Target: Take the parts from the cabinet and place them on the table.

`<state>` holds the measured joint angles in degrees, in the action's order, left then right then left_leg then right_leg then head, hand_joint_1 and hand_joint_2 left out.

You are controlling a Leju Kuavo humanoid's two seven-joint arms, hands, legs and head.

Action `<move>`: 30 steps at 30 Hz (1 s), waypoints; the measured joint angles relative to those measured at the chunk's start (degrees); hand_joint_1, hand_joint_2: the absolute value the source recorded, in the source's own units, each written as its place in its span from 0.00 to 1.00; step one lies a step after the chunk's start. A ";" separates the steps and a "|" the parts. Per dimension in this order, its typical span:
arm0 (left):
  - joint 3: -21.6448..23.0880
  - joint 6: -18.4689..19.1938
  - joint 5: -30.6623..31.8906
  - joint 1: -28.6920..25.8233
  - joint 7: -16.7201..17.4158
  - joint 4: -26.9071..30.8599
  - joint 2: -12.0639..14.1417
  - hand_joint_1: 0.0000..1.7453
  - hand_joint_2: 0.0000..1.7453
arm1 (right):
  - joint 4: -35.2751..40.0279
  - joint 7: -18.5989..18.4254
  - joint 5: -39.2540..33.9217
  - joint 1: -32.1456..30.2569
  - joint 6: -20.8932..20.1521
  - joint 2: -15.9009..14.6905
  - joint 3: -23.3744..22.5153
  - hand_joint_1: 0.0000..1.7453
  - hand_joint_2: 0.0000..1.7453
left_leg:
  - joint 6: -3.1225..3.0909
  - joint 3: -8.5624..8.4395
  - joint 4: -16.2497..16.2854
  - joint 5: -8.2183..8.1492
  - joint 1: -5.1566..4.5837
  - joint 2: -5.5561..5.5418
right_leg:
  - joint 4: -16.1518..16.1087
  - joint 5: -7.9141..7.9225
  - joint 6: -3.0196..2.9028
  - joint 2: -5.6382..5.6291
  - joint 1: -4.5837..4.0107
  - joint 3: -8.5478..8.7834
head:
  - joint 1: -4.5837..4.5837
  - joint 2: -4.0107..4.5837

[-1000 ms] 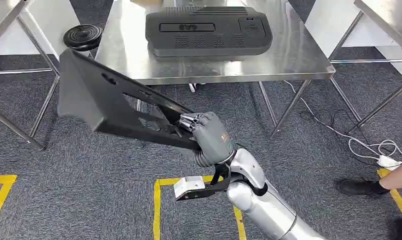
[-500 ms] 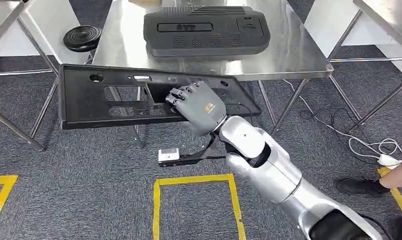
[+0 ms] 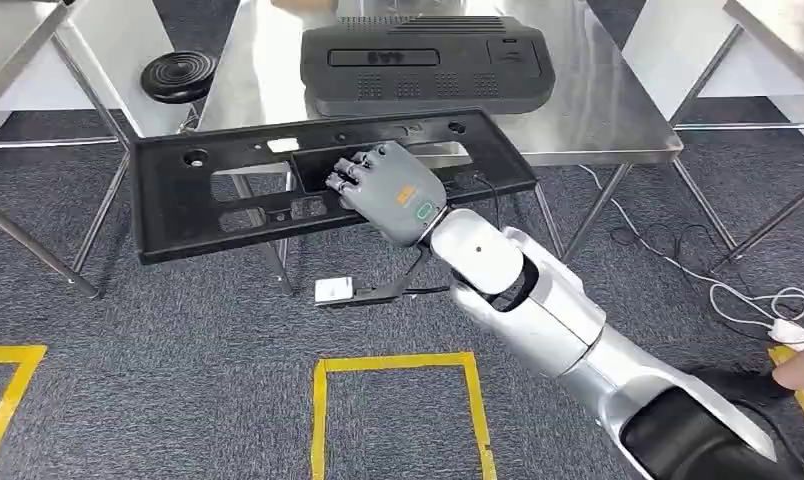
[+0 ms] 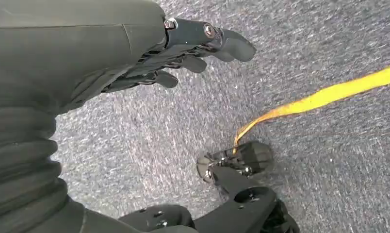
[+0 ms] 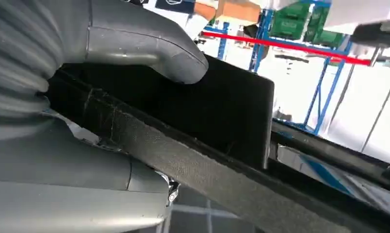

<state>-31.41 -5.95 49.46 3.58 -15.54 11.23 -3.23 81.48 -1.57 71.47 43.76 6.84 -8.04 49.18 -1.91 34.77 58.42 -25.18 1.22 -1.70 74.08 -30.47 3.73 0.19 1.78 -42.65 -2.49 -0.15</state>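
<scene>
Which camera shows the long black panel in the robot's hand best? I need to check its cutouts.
The head view: the long black panel shows whole, cutouts included, held by the right hand. The right wrist view shows just its edge up close. The left wrist view faces carpet.

In the head view we see the counter [image 3: 598, 110] across the upper middle of the frame, with a moulded part [image 3: 428, 65] lying on it toward the top centre. Below it, in the left and centre of the frame, a long panel [image 3: 198, 205] is held level, its far edge overlapping the counter's near edge. Our right hand [image 3: 388, 192] grips the panel at centre. A round disc [image 3: 178, 75] sits at upper left, left of the counter. Floor tape [image 3: 393, 362] marks the lower centre; cables [image 3: 738, 290] lie at right.
</scene>
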 joint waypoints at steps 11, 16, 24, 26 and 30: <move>-0.24 -0.11 0.20 -0.27 0.31 0.04 0.20 0.00 1.00 | -1.44 -2.67 3.70 0.25 0.33 -0.29 0.39 1.00 1.00 | 3.69 3.79 8.59 -1.82 0.41 1.38 | -15.65 4.98 -2.80 -0.46 0.21 8.74 | -0.17 0.00; -0.35 -0.13 0.20 -0.56 0.35 0.04 0.20 0.00 1.00 | -2.01 -2.67 3.76 -0.03 0.33 -0.29 0.48 1.00 1.00 | 2.91 11.02 14.07 -4.94 0.10 1.51 | -15.68 2.12 -3.32 -0.53 -0.60 12.32 | -0.15 0.00; -0.98 -0.35 0.13 -0.60 0.37 0.09 0.20 0.00 1.00 | -2.34 -4.31 6.41 0.13 0.68 0.22 0.15 1.00 1.00 | 0.27 4.66 0.44 4.28 -1.07 1.16 | -14.54 -0.23 -0.74 -0.57 -1.14 15.13 | -0.07 0.00; -1.14 -0.52 0.11 -0.56 0.35 0.09 0.18 0.00 1.00 | -2.73 -5.73 8.62 0.08 1.22 0.13 -0.13 1.00 1.00 | -0.47 4.07 0.24 3.59 -1.10 0.92 | -6.27 0.07 -1.00 -0.57 -1.21 9.91 | 0.09 0.00; -1.20 -0.61 0.46 -0.63 0.48 0.09 0.13 0.00 1.00 | -5.05 -9.36 15.37 -1.51 1.90 -0.07 -0.68 1.00 1.00 | -0.68 1.97 0.24 1.40 -1.20 -0.01 | 0.54 -6.44 -2.34 -0.59 -1.39 1.36 | 0.11 0.00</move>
<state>-32.61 -6.56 49.92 2.94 -15.06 11.32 -3.10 76.43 -10.93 86.84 42.25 8.74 -8.11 48.50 -2.59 36.74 58.66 -23.78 0.02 -1.71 74.61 -36.91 1.39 -0.40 0.39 -41.29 -2.38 -0.15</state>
